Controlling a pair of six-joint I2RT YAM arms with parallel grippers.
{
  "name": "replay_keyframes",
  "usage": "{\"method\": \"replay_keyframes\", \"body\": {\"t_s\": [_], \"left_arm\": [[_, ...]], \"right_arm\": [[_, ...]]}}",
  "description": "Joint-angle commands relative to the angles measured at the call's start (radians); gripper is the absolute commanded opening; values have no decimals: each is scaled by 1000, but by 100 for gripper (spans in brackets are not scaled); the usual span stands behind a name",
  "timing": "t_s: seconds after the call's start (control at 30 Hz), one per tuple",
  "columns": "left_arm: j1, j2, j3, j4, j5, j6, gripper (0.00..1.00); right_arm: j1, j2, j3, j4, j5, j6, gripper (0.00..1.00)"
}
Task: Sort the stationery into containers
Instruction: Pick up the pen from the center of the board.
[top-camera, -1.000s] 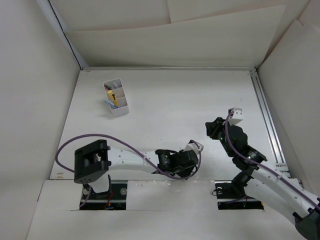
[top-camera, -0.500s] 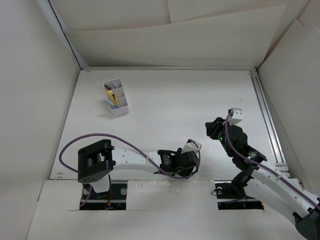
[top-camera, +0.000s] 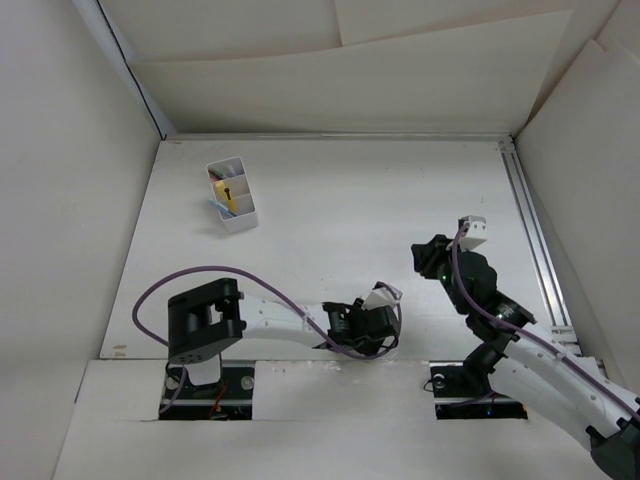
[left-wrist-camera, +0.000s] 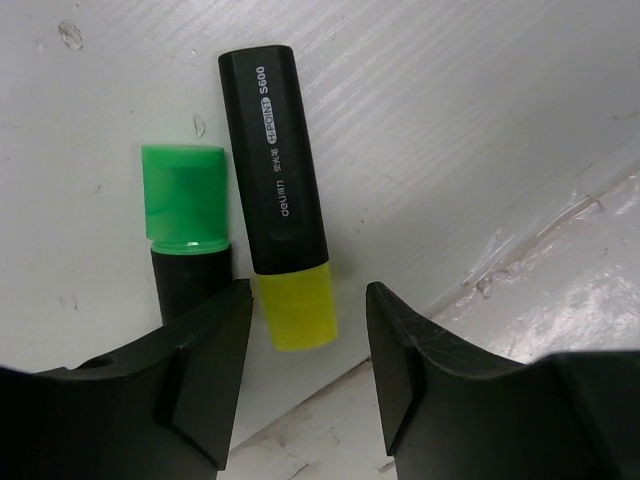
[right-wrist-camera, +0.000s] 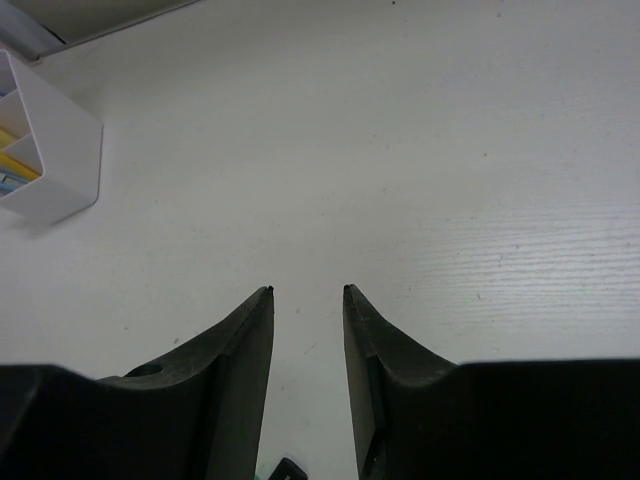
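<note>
Two short highlighters lie side by side at the table's near edge in the left wrist view: one with a yellow cap (left-wrist-camera: 277, 190) and one with a green cap (left-wrist-camera: 185, 215), both with black bodies. My left gripper (left-wrist-camera: 308, 305) is open, its jaws standing on either side of the yellow cap, touching nothing. In the top view the left gripper (top-camera: 362, 325) covers both highlighters. The white divided box (top-camera: 241, 220) stands at the far left with yellow and other stationery in it. My right gripper (top-camera: 422, 255) hovers open and empty over bare table (right-wrist-camera: 307, 290).
The box's corner shows at the left edge of the right wrist view (right-wrist-camera: 62, 170). A metal rail (top-camera: 530, 235) runs along the table's right side. White walls close in the table on the left, back and right. A seam with a lower ledge (left-wrist-camera: 520, 300) runs beside the highlighters.
The left arm's elbow link has swung to the right and its gripper has shifted slightly left and nearer the table's front edge. The right arm has not moved.
</note>
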Motion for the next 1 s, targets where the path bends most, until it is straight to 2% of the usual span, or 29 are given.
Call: {"method": "replay_keyframes", "body": {"t_s": [0.0,0.17,0.37,0.43,0.5,0.53,0.57,0.97], "left_arm": [[-3,28,43,1,-24,8,45],[-3,38,43,1,-44,-1,42],[-3,38,43,21,-53,-10,29],[-3,47,43,21,-53,-10,23],[-3,47,52,21,-66,-20,13],[-3,47,53,21,-66,-20,3],[-3,27,53,21,-66,-20,0],[15,-274,22,-10,-167,-105,0]], "right_arm": [[-7,-28,35,25,-5,-8,39],[-7,-39,35,25,-5,-8,39],[-7,-48,35,25,-5,-8,39],[-7,-49,25,25,-5,-8,39],[-7,-49,25,25,-5,-8,39],[-7,-58,25,25,-5,-8,39],[-7,-58,25,25,-5,-8,39],[-7,-95,25,14,43,-8,39]]}}
